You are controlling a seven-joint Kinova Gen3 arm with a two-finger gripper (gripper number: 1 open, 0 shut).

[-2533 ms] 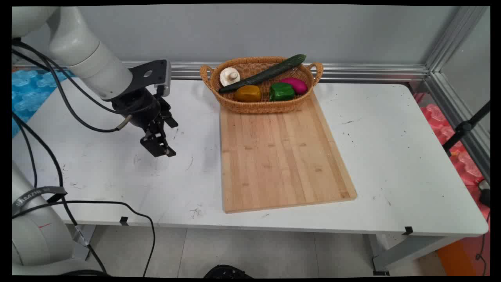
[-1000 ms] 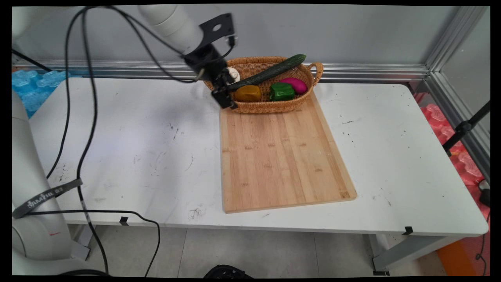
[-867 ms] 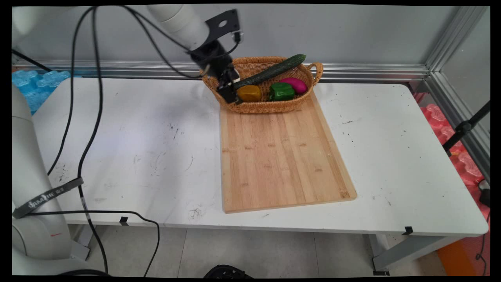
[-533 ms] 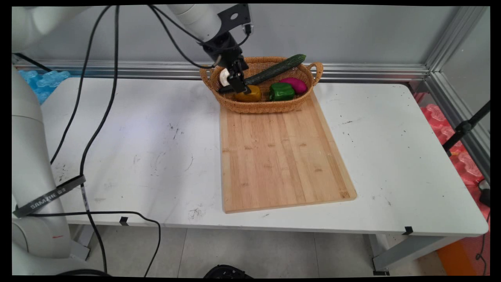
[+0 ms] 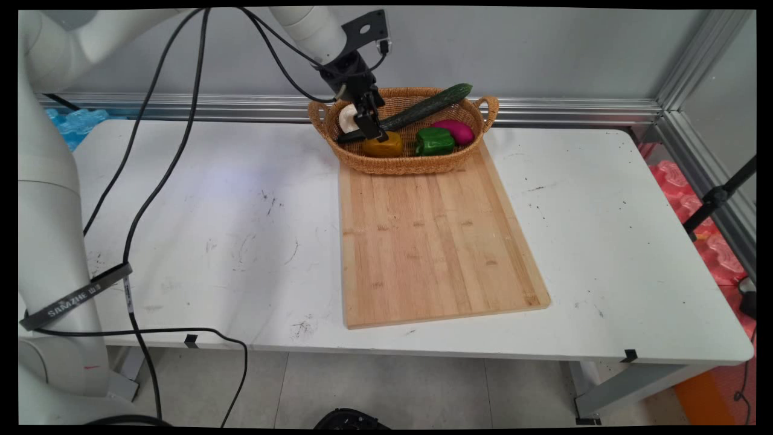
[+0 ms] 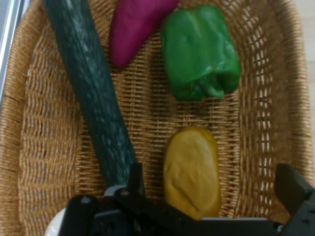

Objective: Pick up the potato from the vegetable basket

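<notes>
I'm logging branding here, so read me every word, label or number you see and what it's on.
"SAMZHE": white lettering on the black strap round the white arm at left; the small marks after it are too small to read.
No other text: none on the basket or cutting board.

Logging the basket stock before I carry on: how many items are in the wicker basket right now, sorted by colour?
Green: 2, the cucumber and the green pepper
Yellow: 1, the yellow vegetable between the open fingers of the gripper
Magenta: 1, the magenta vegetable
White: 1, the mushroom
Total: 5 in the basket
</notes>
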